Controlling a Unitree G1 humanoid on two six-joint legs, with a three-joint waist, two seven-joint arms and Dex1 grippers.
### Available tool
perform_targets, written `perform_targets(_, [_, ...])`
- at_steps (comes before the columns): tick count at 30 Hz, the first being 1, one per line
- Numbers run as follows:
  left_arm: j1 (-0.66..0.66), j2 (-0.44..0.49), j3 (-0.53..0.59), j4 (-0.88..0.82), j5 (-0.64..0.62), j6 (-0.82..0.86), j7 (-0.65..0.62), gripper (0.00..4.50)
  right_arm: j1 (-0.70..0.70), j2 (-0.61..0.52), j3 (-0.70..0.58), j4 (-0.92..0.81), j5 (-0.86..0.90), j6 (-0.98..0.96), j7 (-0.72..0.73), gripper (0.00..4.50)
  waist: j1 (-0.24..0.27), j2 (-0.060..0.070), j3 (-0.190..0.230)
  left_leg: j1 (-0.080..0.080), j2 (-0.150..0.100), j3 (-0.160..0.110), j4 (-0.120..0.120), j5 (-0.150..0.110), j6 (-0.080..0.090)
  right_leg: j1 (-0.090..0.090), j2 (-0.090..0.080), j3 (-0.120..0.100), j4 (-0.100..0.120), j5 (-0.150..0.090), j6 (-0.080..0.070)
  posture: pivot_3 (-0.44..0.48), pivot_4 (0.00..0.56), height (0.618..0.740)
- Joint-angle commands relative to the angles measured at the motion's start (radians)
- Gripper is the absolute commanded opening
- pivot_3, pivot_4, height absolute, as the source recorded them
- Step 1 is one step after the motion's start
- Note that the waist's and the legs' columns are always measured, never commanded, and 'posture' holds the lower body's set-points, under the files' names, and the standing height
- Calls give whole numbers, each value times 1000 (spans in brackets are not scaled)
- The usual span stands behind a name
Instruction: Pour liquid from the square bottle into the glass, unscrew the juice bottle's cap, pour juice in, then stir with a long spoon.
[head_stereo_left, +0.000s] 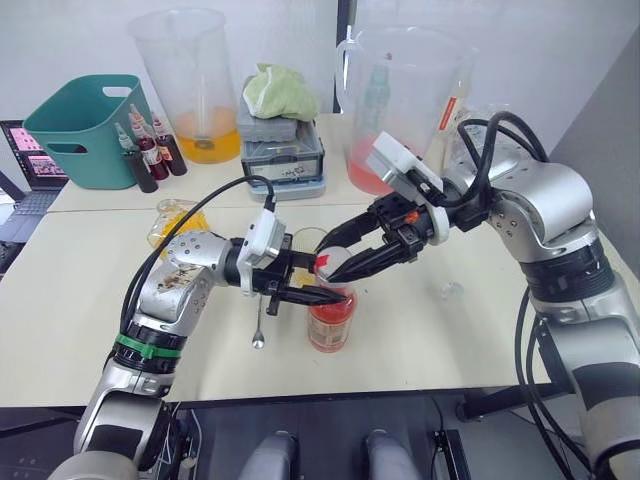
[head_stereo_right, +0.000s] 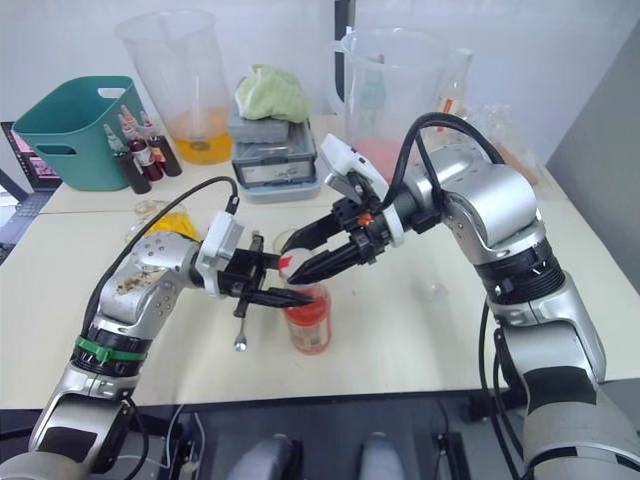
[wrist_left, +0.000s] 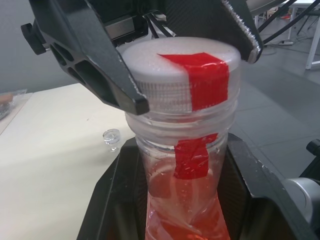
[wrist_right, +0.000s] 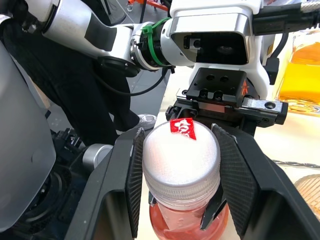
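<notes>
Fingers (wrist_right: 134, 185) of the right gripper (head_stereo_left: 345, 262) pinched the cap (head_stereo_left: 333, 262); left gripper (head_stereo_left: 300, 283) held the juice bottle (head_stereo_left: 330, 322). A weak hold might spill juice.

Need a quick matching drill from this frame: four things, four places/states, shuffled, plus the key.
Things:
1. cap
2. juice bottle
3. long spoon
4. square bottle

Places/states:
A. lying flat on the table by the left arm
B. gripped at the neck by the left gripper
C. standing behind the left arm, nothing touching it
D. between the right gripper's fingers, still on its bottle

Pairs: 1-D, 2-B, 3-A, 4-C
</notes>
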Motion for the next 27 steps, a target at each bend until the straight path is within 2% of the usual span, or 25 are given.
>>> perform_targets(1, [28, 2, -58, -17, 46, 13, 3, 1455, -68, 26, -166, -53, 94, 13, -61, 1662, 0, 0, 0, -1, 0, 0, 0, 0, 0, 0, 0, 0, 0, 0, 0, 0, 150, 740])
perform_targets(6, [33, 8, -59, -21, 44, 14, 8, 1455, -55, 22, -211, -98, 130, 50, -103, 1662, 2, 1, -1, 0, 0, -1, 0, 0, 0, 0, 0, -1, 0, 0, 0, 0, 150, 740])
perform_targets(12, [35, 9, -62, -28, 39, 17, 10, 1455, 0, 33, -191, -95, 101, 11, -127, 1662, 1, 0, -1, 1, 0, -1, 0, 0, 0, 2, 0, 0, -1, 0, 0, 0, 150, 740])
perform_targets(16, [35, 6, -63, -29, 40, 15, 11, 1455, 44, 5, -222, -110, 97, 33, -174, 1662, 2, 0, -1, 1, 0, -1, 0, 0, 0, 1, 0, 0, -1, 0, 0, 0, 150, 740])
perform_targets(18, [36, 5, -64, -29, 40, 13, 12, 1455, 94, -45, -257, -130, 96, 50, -203, 1662, 7, 0, -1, 1, 0, -1, 0, 0, 0, 2, 0, 0, -1, 0, 0, 0, 150, 740])
perform_targets(21, [36, 4, -61, -26, 39, 9, 14, 1455, 240, -125, -377, -170, 132, 87, -269, 1662, 15, 0, -1, 0, -1, -1, 0, -1, 1, 2, -1, -1, -2, 0, 0, 0, 150, 740])
perform_targets(27, [31, 6, -55, -25, 34, 9, 15, 1455, 551, -157, -506, -275, 93, 104, -486, 1662, 8, 1, -1, 1, 0, 1, -1, -1, 2, 2, 0, 0, -1, 0, 0, 0, 150, 740])
